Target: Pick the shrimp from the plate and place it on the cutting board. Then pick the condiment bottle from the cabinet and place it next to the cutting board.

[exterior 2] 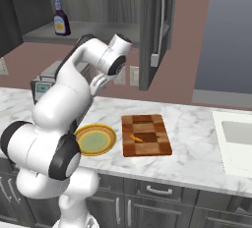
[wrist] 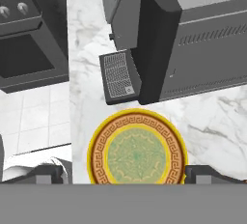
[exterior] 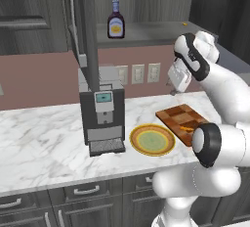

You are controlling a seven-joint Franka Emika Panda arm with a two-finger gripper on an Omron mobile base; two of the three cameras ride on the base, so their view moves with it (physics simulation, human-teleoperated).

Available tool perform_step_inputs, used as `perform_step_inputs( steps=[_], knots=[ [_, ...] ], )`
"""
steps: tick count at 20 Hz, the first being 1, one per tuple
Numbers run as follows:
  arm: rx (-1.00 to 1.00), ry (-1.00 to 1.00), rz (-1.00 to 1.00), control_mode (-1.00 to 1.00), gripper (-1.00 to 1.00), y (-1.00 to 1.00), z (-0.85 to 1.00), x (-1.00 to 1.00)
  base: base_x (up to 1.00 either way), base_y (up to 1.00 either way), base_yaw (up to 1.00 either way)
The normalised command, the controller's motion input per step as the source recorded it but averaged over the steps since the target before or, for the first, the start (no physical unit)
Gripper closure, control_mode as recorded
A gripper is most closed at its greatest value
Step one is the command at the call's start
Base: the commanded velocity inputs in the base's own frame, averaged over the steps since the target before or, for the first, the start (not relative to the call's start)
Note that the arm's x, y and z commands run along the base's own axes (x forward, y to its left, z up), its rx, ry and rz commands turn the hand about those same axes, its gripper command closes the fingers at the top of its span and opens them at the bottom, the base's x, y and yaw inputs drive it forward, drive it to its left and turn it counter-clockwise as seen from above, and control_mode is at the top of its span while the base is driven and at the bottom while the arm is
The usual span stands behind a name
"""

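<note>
Shrimp [exterior 2: 136, 138] lies on the cutting board [exterior 2: 146, 134], a small orange curve near the middle of the checkered wood; from the left base view it shows near the board's middle, just beside the arm's dark elbow joint. The plate [exterior: 152, 139] sits on the marble counter [exterior: 44, 143] just left of the board, not touching it, with nothing on its greenish centre. A coffee machine [exterior: 101, 111] stands just left of the plate, its drip tray forward.

Up in the cabinet [exterior: 146, 30], the condiment bottle [exterior: 115, 20] stands upright on the grey shelf (label facing out), well apart from the arm.

The gripper [exterior: 174, 85] hangs in the air above the counter, behind the board and below the shelf, holding nothing. Its jaws are spread wide: in the hand view the two dark fingertips [wrist: 205, 174] rise far apart at the bottom corners, with the plate's patterned rim between them and the coffee machine beyond.
</note>
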Motion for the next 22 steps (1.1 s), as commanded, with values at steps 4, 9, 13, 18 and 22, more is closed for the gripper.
perform_step_inputs(
  steps=[4,9,13,18,22],
  knots=[
    [0.02,-0.05,0.0,-1.0,-1.0,0.26,0.36,-0.03,0.0,0.0,0.0],
    [0.02,-0.06,0.0,-1.0,-1.0,0.25,0.37,-0.06,0.0,0.0,0.0],
    [0.03,-0.06,0.0,-1.0,-1.0,0.22,0.39,-0.09,0.0,0.0,0.0],
    [0.04,-0.1,0.0,-1.0,-1.0,0.15,0.35,-0.16,0.0,0.0,0.0],
    [0.04,-0.13,0.0,-1.0,-1.0,0.17,0.29,-0.2,0.0,0.0,0.0]
  ],
)
